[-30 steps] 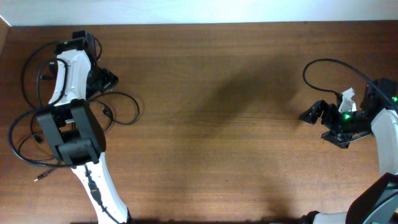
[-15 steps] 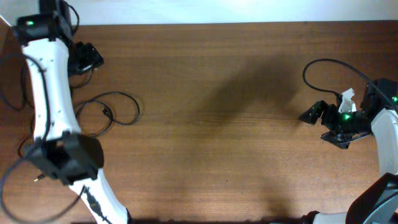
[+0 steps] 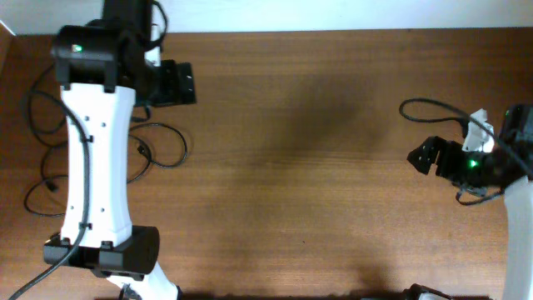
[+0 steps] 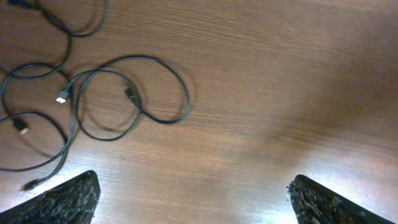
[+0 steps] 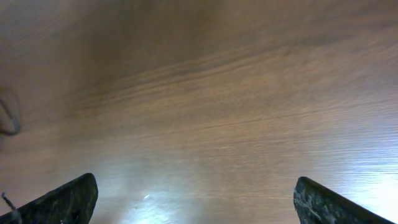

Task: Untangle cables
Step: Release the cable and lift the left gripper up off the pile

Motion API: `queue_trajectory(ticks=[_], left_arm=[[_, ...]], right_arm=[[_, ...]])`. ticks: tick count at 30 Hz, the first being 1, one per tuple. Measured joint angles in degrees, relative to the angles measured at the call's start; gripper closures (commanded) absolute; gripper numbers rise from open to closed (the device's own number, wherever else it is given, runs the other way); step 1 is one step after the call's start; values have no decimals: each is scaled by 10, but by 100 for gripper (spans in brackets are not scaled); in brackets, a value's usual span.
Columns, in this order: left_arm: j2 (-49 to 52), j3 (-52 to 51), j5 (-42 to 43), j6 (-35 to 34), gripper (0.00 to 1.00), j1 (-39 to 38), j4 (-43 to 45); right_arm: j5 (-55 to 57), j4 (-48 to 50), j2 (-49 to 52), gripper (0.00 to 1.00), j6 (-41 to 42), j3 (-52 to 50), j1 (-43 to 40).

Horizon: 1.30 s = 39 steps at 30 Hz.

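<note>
Swung out to far-left corner: left gripper (image 3: 185,83), spread, empty; right gripper (image 3: 416,157) spread too, near right edge. Loose loops of cables (image 3: 158,142) by left edge of table (image 3: 291,167). Withdrawing stage, likely; next, stay raised, clear of cables.

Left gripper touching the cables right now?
Apart. Left wrist view: the open left gripper hangs over bare wood with nothing between its fingers; the cables lie flat on the table, off to the upper left.
</note>
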Motion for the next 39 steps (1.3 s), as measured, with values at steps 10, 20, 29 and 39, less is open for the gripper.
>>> queue_trajectory(ticks=[10,20,29,39], left_arm=[[0,-70,4,4,1,-64,-1],[0,-73,4,4,1,-65,0],[0,-73,4,4,1,-65,-1],[0,-73,4,4,1,-65,0]], right_arm=[[33,16,-183,1,-2,15,20],[34,16,-125,1,-3,15,20],[35,17,-10,1,-2,15,20],[33,65,83,1,18,15,20]])
